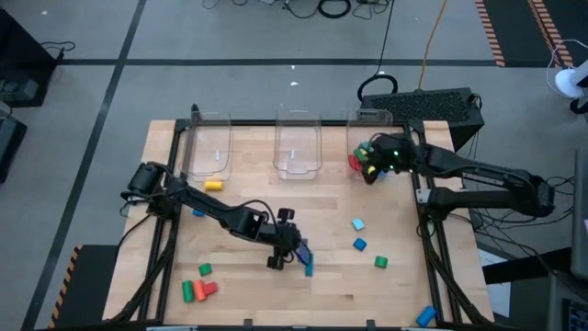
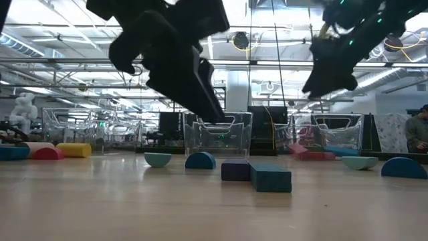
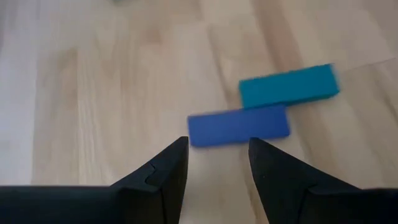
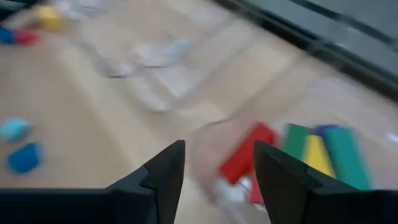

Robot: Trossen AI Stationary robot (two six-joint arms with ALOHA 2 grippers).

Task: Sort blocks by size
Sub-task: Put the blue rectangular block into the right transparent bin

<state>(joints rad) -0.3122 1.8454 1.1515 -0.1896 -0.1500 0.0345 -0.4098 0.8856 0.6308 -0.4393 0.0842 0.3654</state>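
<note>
Blue bar (image 3: 238, 126) just ahead of left gripper (image 3: 217, 155), fingers apart, empty | right gripper (image 4: 219, 163) fingers apart over red bar (image 4: 245, 152)

Coloured blocks (image 1: 357, 243) scattered flat, several long bars (image 4: 311, 155) binned.

No legible text, labels, brands, numbers or signs in any view. Blocks are plain solid colours, clear bins unmarked, bench surface bare wood. Background room in the low view too indistinct to read any lettering.
</note>
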